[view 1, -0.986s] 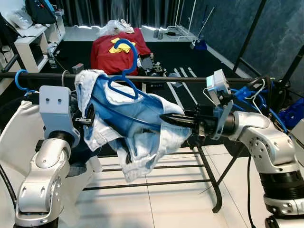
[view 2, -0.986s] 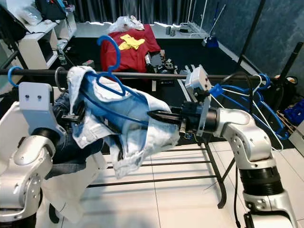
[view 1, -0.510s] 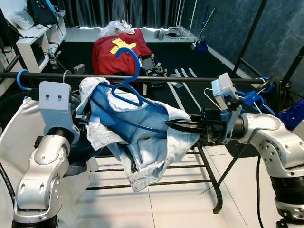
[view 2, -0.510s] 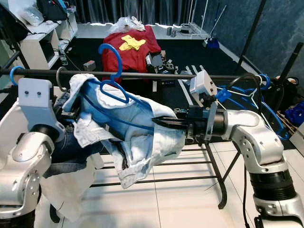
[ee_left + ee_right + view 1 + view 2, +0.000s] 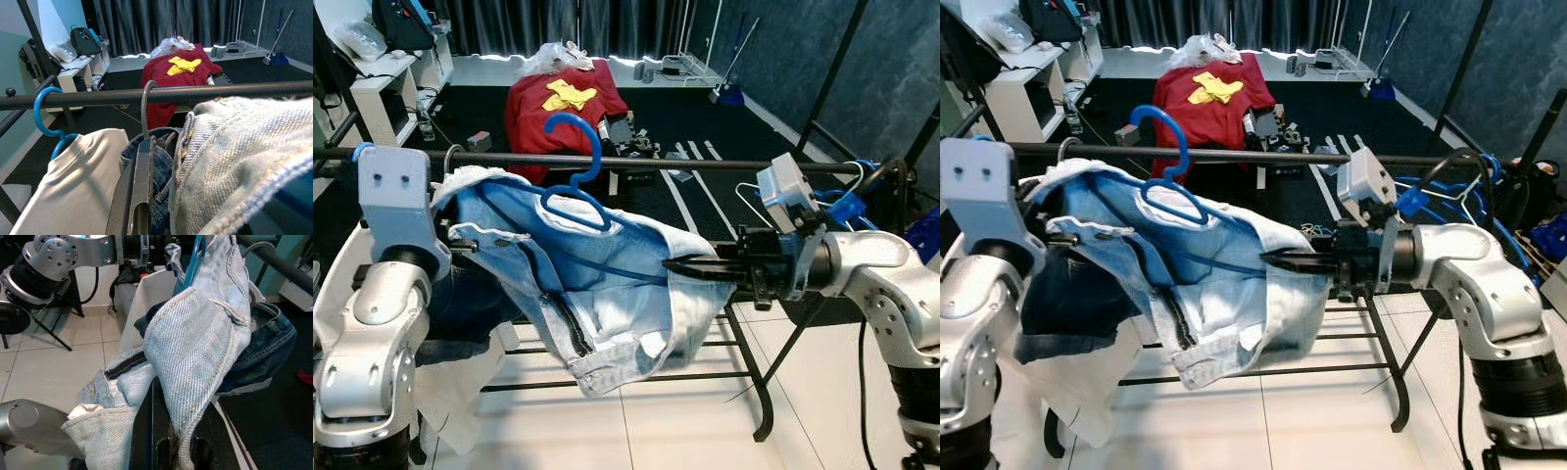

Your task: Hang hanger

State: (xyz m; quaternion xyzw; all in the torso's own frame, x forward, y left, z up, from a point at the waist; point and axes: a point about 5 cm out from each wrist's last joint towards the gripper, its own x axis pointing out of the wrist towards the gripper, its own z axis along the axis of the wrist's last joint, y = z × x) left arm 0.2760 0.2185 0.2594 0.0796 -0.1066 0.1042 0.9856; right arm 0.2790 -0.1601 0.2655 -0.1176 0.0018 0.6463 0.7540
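Hanger (image 5: 576,164): 1 blue one carrying 1 pair of jeans (image 5: 607,284), hook just before the rail (image 5: 685,162). 2 grippers pinch the denim, left (image 5: 460,245) and right (image 5: 677,265).

A red shirt (image 5: 548,108) lies on the dark floor near a white shelf (image 5: 386,83).

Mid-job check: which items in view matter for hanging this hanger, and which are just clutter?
In play: blue hanger, light denim garment on it, rail, left gripper, right gripper.

Lying about: red shirt on the floor, spare hangers, white shelf.
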